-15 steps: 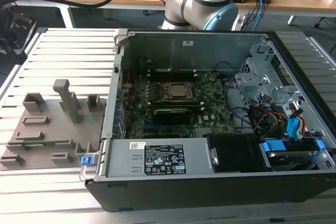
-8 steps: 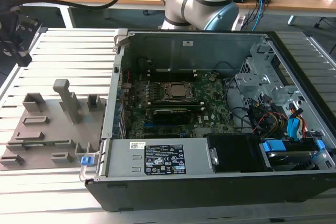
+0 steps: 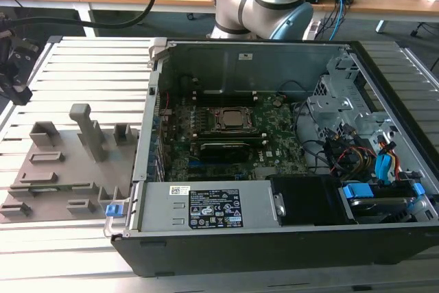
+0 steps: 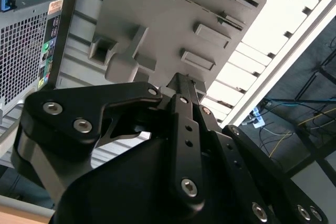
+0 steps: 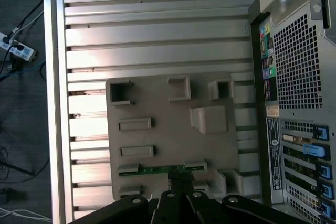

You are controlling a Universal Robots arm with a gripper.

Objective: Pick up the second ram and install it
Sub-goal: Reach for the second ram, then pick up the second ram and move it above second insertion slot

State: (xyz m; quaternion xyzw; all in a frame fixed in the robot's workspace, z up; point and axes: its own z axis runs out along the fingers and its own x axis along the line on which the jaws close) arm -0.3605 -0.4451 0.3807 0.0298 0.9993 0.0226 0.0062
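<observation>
First wrist view: we log the gripper (image 5: 180, 183) as clenched, its fingertips (image 5: 175, 184) pressed together with nothing gripped between them. Just beyond the tips lies the second ram (image 5: 161, 169), a thin green stick seated lengthwise in a slot of the grey tray (image 5: 152, 103), with a grey clip at each end. We cannot tell from this angle whether the tips touch it. Around it the tray carries more slots and upright blocks (image 5: 209, 119). The tray rests on the ribbed metal table (image 5: 157, 24), just beside the rear panel of the computer case (image 5: 299, 51). Second wrist view: the closed tips point toward the tray. Exterior view: the case lies open on its side, to the exterior view's right of the tray, with the motherboard (image 3: 274, 138) and its square socket (image 3: 233, 120) exposed.
</observation>
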